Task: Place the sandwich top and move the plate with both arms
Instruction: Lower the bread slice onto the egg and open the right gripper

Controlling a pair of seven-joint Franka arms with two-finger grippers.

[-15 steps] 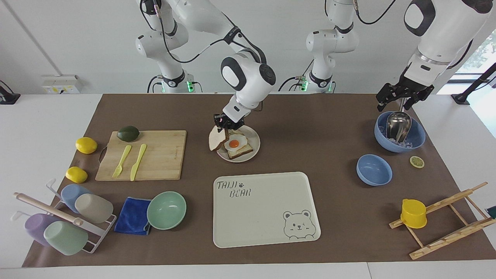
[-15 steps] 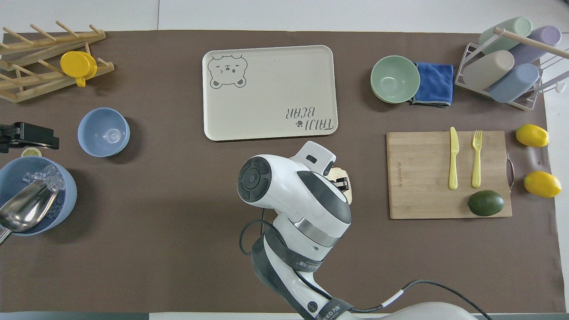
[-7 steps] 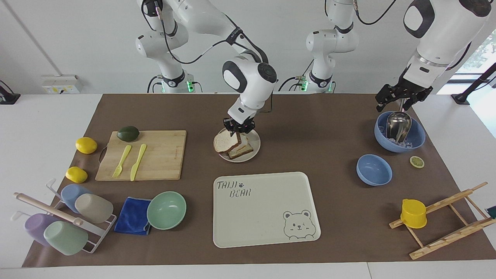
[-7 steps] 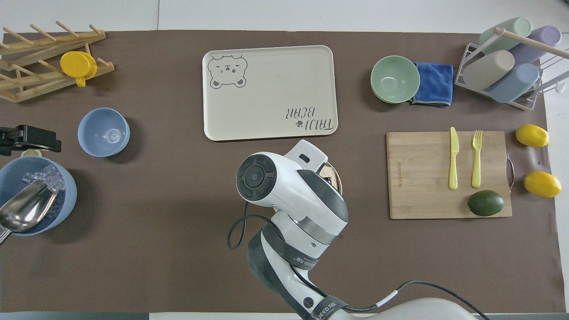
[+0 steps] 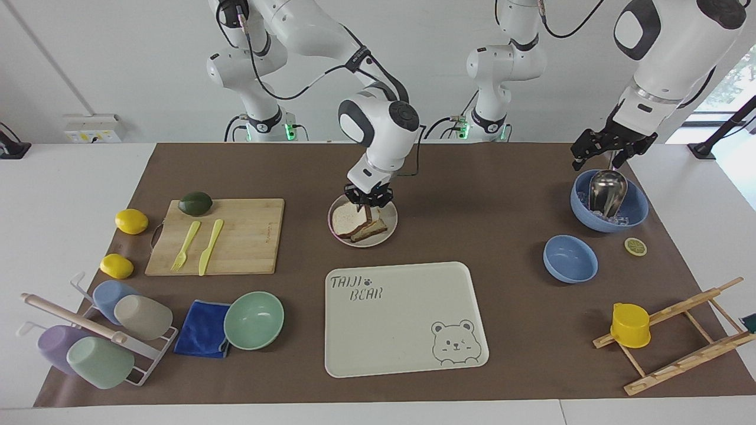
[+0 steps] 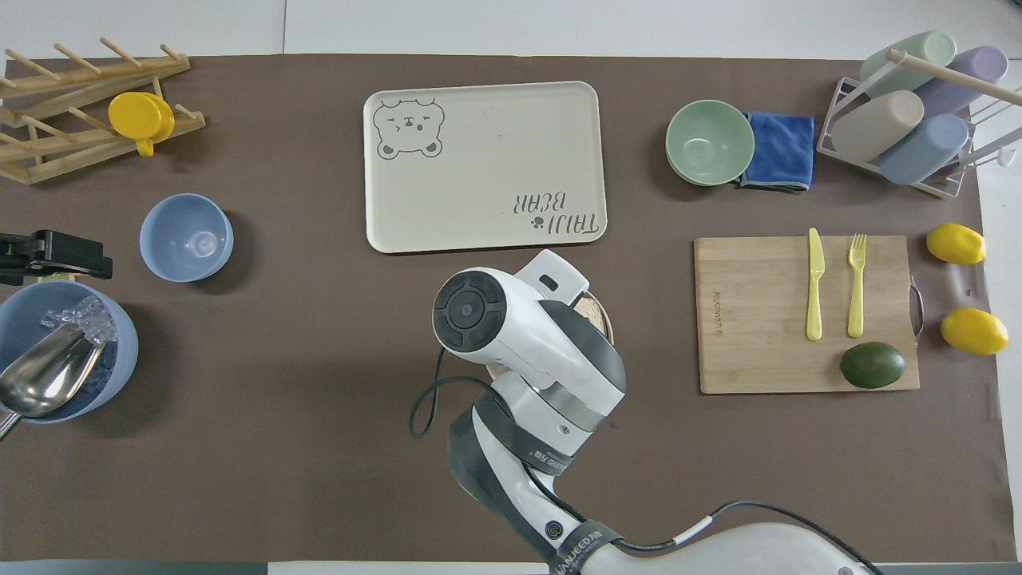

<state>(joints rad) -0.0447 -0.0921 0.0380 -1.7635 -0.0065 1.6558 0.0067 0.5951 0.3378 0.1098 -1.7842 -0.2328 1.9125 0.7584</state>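
The plate (image 5: 388, 232) lies mid-table, nearer to the robots than the bear tray. The sandwich top (image 5: 347, 219) rests tilted on the toast (image 5: 373, 230) on the plate and hides the egg. My right gripper (image 5: 367, 205) hangs low over the plate, shut on the slice's edge that faces the robots. In the overhead view the right arm's wrist covers the gripper; only the plate's rim (image 6: 611, 321) and a bit of the bread (image 6: 595, 307) show. My left gripper (image 5: 614, 153) waits above the big blue ice bowl (image 5: 635, 215); it also shows in the overhead view (image 6: 49, 254).
The bear tray (image 5: 401, 319) lies just farther from the robots than the plate. A cutting board (image 5: 248, 236) with fork, knife and avocado lies toward the right arm's end. A metal scoop (image 5: 605, 189) stands in the ice bowl, a small blue bowl (image 5: 570, 258) beside it.
My right gripper swung the bread slice from upright beside the plate to lying over the egg toast, and came lower over the plate. The left gripper barely moved.
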